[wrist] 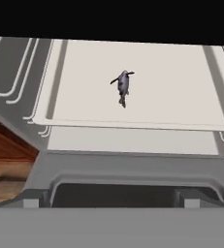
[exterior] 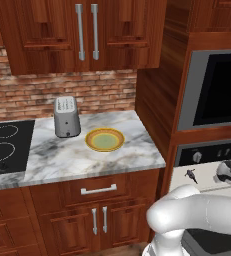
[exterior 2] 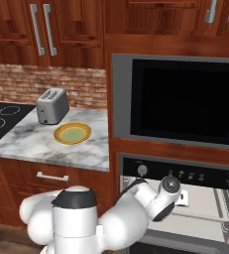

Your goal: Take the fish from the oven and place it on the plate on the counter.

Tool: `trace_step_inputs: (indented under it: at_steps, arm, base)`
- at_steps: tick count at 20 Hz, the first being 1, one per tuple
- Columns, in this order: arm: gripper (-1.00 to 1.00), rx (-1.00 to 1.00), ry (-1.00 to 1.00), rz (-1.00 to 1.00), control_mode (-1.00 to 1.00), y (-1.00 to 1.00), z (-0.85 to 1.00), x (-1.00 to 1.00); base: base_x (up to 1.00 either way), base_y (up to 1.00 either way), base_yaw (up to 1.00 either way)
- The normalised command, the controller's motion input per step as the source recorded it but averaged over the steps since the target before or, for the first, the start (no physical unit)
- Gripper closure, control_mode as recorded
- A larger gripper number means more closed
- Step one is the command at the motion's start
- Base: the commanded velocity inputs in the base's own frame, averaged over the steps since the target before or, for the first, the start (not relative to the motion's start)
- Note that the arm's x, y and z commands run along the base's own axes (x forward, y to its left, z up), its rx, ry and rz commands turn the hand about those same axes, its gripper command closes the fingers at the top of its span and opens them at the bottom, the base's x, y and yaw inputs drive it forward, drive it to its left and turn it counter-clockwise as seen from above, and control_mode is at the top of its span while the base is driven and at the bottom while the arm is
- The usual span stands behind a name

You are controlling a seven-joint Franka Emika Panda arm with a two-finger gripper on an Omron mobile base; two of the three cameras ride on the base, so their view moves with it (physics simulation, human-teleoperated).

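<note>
Fingers stood spread wide and empty as I faced the oven (exterior 2: 185,198). At twelve o'clock lay the fish (wrist: 123,86), probably light and slippery; I'd pinch its mid-body.

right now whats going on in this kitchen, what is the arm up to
The white arm is reaching toward the open oven, below the black glass unit. Its gripper looks into the oven, where the fish lies on a pale tray on a rack. The jaws are open and hold nothing; the fish is untouched. The plate sits bare on the marble counter, next to the toaster. So the fish has yet to be picked up.
</note>
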Motion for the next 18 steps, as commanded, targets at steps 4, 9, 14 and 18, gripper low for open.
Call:
trace_step_inputs:
  at_steps: [4, 9, 14, 18]
  arm:
    - [-1.00, 0.00, -0.05, 0.00, -1.00, 0.00, -0.32, 0.21]
    - [-1.00, 0.00, 0.09, 0.00, -1.00, 0.00, -0.26, 0.39]
    - [-1.00, 0.00, 0.09, 0.00, -1.00, 0.00, -0.22, 0.39]
    - [-1.00, 0.00, 0.00, 0.01, -1.00, 0.00, -0.33, 0.06]
  base:
    - [0.00, 0.00, 0.00]
    - [0.00, 0.00, 0.00]
    - [0.00, 0.00, 0.00]
    - [0.00, 0.00, 0.00]
